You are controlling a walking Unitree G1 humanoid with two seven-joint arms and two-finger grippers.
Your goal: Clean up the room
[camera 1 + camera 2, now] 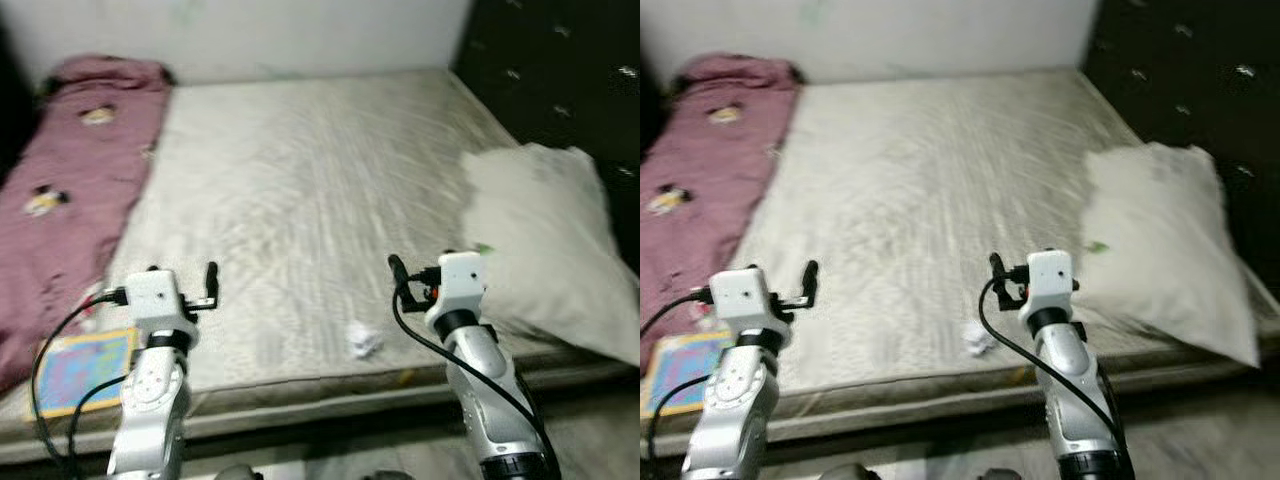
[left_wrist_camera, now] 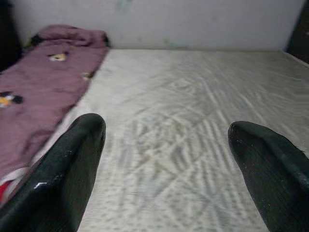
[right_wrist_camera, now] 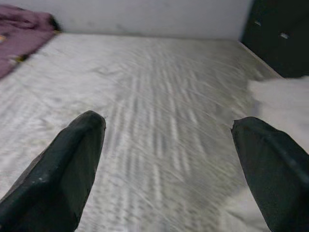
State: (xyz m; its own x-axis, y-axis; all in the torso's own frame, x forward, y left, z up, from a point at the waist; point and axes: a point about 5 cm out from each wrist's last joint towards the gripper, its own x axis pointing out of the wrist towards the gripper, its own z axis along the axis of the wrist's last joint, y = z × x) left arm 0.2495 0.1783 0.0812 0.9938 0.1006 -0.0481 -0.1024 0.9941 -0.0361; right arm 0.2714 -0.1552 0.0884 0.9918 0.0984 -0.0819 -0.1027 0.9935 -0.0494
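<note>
Bare grey mattress (image 1: 300,200) fills the frame, pillow (image 1: 545,240) at right, maroon blanket (image 1: 70,180) at left.
My left gripper (image 2: 166,159) and right gripper (image 3: 169,164) hover spread wide, holding nothing; crumpled paper (image 1: 364,341) lies lower centre between them.

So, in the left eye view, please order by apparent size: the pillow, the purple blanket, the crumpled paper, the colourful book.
1. Purple blanket and pillow: they look similar, so I do not rank them.
2. Colourful book.
3. Crumpled paper, clearly smallest.
</note>
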